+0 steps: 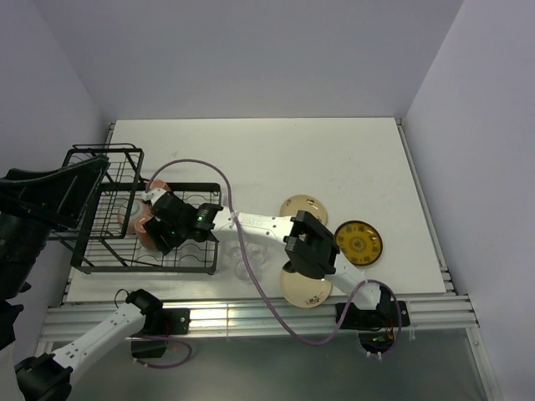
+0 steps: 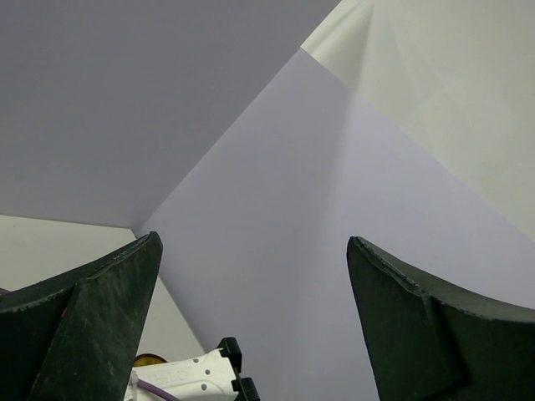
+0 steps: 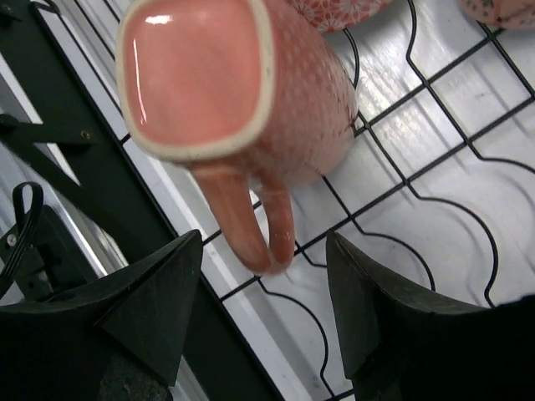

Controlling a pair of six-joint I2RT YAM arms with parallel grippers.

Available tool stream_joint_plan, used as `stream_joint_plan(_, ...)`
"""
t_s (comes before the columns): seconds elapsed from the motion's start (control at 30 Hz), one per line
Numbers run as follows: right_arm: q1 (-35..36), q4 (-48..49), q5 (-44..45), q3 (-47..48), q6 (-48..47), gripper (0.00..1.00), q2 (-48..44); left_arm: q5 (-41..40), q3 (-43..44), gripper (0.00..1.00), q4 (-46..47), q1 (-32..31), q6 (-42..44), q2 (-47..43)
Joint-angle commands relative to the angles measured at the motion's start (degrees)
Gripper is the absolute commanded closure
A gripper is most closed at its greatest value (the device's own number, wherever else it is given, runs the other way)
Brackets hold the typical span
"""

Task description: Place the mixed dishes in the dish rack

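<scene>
Right pincer [image 3: 263, 246] stood apart, unclamped, handle of pink mug [image 3: 251, 92] dipping between its fingers. Mug rested on dish rack [image 3: 100, 180] grid; placing step judged done. Next: withdraw straight back, clearing handle and rack frame at 9 o'clock. Plates [image 1: 359, 242] lay at 3 o'clock on open counter [image 1: 334, 159].

Pink mug [image 3: 242, 92] on rack [image 1: 142, 267] wires blocks R end effector [image 3: 263, 242] fwd, handle btwn jaws, table [image 1: 334, 159] far side open
</scene>
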Motion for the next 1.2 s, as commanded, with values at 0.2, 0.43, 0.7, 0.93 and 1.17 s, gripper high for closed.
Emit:
stream_joint_plan(0.2,-2.0,9.6,1.9,-15.3,3.9,0.31,-19.2,3.0,2.2,0.03,-4.7,0.2,-0.4,4.5)
stream_joint_plan(0.43,-11.6,3.1,9.4,-28.6,13.4,0.30,-36.2,5.6,1.5,0.05,-11.9,0.2,1.4,10.3)
stream_joint_plan(0.7,-31.2,-11.9,15.0,-49.9,15.9,0.30,-64.1,10.6,-11.4,0.08,-15.6,0.1,4.6,13.7)
stream_joint_plan(0.93,-35.2,-19.0,15.4,-57.4,15.7,0.30,-79.9,7.8,-17.9,0.09,-18.8,-5.4,11.4,22.9)
stream_joint_plan(1.17,-35.5,-21.6,12.9,-64.0,17.1,0.31,-89.0,5.8,-23.7,0.07,-16.1,-8.0,21.1,27.4)
